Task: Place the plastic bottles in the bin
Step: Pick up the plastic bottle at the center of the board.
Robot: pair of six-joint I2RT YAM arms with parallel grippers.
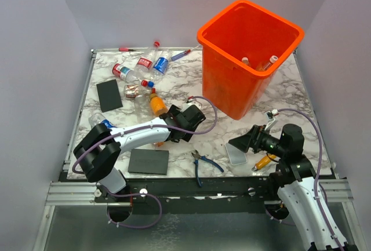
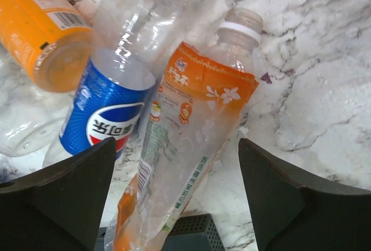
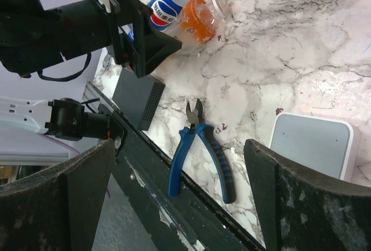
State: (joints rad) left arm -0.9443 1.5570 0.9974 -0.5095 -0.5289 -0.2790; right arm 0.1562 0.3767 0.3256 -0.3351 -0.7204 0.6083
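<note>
My left gripper [image 1: 186,122] [image 2: 175,144] is open, its jaws wide on either side of a clear bottle with an orange label [image 2: 197,106] that lies on the marble table; neither finger touches it. A blue-labelled bottle [image 2: 110,117] and an orange-tinted bottle [image 2: 46,36] [image 1: 156,105] lie beside it. Several more bottles [image 1: 145,65] lie at the back left. The orange bin [image 1: 249,59] stands at the back right with bottle caps [image 1: 272,59] showing inside. My right gripper [image 1: 243,142] [image 3: 178,146] is open and empty near the front edge.
Blue-handled pliers [image 1: 203,164] [image 3: 203,146] lie at the front edge to the left of my right gripper. A white box [image 1: 236,153] [image 3: 313,144] and an orange marker-like tool [image 1: 264,161] lie by it. Black boxes [image 1: 148,161] [image 1: 109,94] lie on the left.
</note>
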